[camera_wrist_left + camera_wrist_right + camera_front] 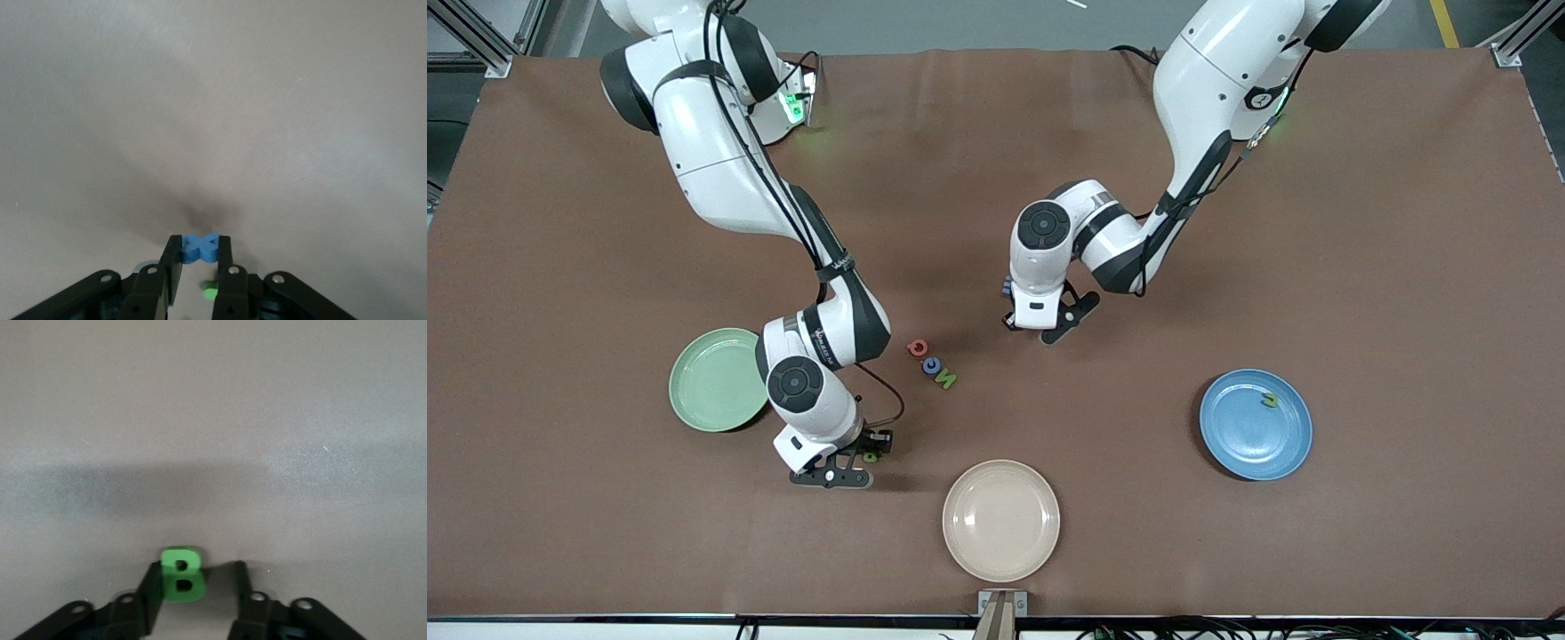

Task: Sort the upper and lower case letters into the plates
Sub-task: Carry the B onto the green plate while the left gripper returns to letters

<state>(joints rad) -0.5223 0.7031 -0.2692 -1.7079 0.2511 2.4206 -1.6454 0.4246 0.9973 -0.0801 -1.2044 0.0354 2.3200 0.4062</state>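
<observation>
Read the front view as a clock dial centred on the tabletop (1360, 267). The mint green plate (716, 380) lies at 8 o'clock and holds nothing. The blue plate (1256, 425) lies at 4 o'clock, with one small yellow-green letter (1269, 401) in it at its 1 o'clock.

The right gripper (196, 567) is low at the tabletop, at 4 o'clock from the green plate. Its fingers (152, 587) are apart around a green letter B (180, 577): one finger touches it and a gap separates the other.

The left gripper (200, 257) is low near the dial centre. Its fingers (170, 263) are clamped on a blue letter X (200, 247).

Three loose letters (931, 364) lie between the two grippers. A cream plate (1001, 519) lies at 6 o'clock.
</observation>
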